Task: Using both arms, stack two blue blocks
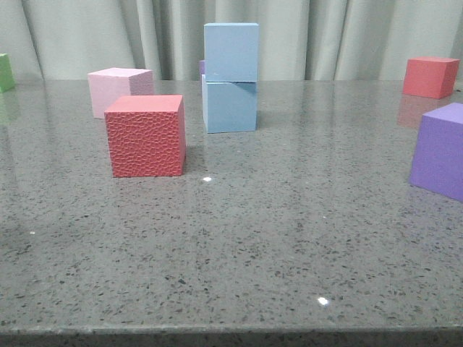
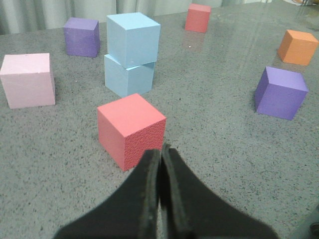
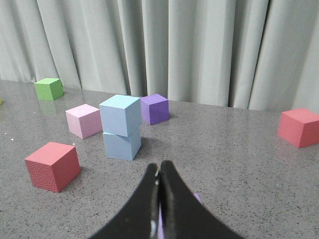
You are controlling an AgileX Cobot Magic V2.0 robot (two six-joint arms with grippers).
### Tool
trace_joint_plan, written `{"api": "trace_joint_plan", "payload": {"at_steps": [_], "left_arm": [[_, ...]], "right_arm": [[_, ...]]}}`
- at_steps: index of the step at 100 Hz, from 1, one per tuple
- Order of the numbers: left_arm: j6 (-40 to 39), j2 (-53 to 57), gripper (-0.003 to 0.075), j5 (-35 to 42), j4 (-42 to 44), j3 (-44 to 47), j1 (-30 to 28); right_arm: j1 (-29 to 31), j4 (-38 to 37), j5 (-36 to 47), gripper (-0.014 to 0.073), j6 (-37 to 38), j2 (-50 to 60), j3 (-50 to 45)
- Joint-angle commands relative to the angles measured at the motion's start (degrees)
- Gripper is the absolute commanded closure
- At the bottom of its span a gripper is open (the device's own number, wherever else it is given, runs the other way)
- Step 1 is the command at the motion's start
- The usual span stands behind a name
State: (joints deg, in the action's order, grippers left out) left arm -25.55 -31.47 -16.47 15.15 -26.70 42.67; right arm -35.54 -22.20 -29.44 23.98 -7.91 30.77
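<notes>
Two light blue blocks stand stacked at the middle back of the table: the upper blue block rests on the lower blue block, turned a little askew. The stack also shows in the left wrist view and the right wrist view. My left gripper is shut and empty, held back near the red textured cube. My right gripper is shut and empty, well short of the stack. Neither gripper shows in the front view.
A red textured cube and a pale pink cube stand left of the stack. A purple cube sits at the right edge, a red cube far right, a green cube far left, an orange cube and another purple cube.
</notes>
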Motion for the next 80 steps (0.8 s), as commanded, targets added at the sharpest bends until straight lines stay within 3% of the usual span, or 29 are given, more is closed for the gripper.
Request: {"api": "trace_joint_plan", "payload": {"at_steps": [1,23,37,56,80], "left_arm": [[0.9,1.5,0.0739,4.6,-2.6,-0.2,-2.2],[15.6,6.4,0.0738,10.8,-6.9,4.2,-12.3],[21.0,10.8,0.0738,17.8,-8.4,8.3,-20.4],[21.7,17.7,0.0738,18.1,-8.4,13.0,-31.1],[21.8,26.4,0.0738,17.8,-8.4,20.6,-39.4]], "right_arm": [[0.0,-1.5,4.9,0.0712,-0.2,-0.7,1.1],[0.0,-1.5,4.9,0.0712,-0.2,-0.7,1.1],[0.0,-1.5,4.9,0.0712,-0.2,-0.7,1.1],[0.0,-1.5,4.9,0.0712,-0.2,-0.7,1.1],[0.0,-1.5,4.9,0.0712,-0.2,-0.7,1.1]]}}
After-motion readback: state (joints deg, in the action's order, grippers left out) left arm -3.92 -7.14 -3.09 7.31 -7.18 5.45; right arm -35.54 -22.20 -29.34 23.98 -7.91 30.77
